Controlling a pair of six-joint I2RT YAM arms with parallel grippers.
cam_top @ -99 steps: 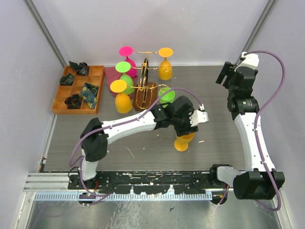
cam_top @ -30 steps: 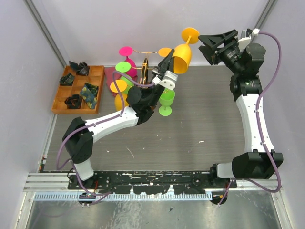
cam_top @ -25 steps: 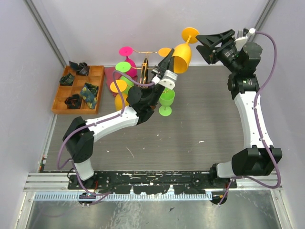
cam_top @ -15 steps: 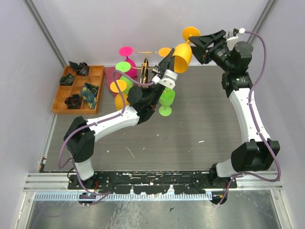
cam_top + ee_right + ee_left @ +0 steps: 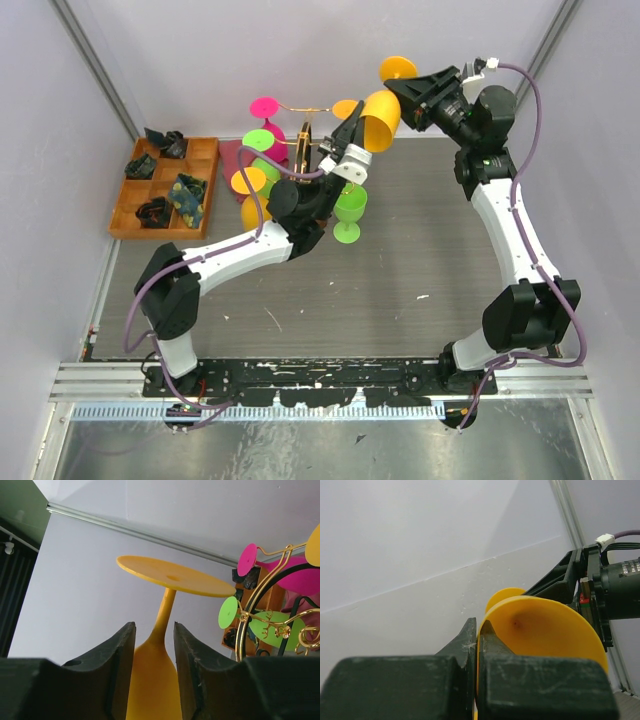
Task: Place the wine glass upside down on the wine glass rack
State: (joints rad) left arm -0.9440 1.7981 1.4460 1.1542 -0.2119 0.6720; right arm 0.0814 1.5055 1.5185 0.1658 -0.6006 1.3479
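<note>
The orange wine glass hangs tilted in the air above the back of the table, with its foot pointing up and back. My left gripper is shut on its rim; in the left wrist view one finger is inside the bowl and one outside. My right gripper has a finger on each side of the bowl's narrow end, just under the stem, and is closing on it. The gold wire wine glass rack stands left of the glass, with its scroll arms showing in the right wrist view.
Pink, green and orange glasses hang on the rack's left side, and another orange one is at its back. A green glass sits under my left wrist. An orange wooden tray with dark items lies at far left.
My right arm swung left towards the raised glass and its fingers narrowed around the bowl below the stem. My left arm lifted the glass high into the air.
</note>
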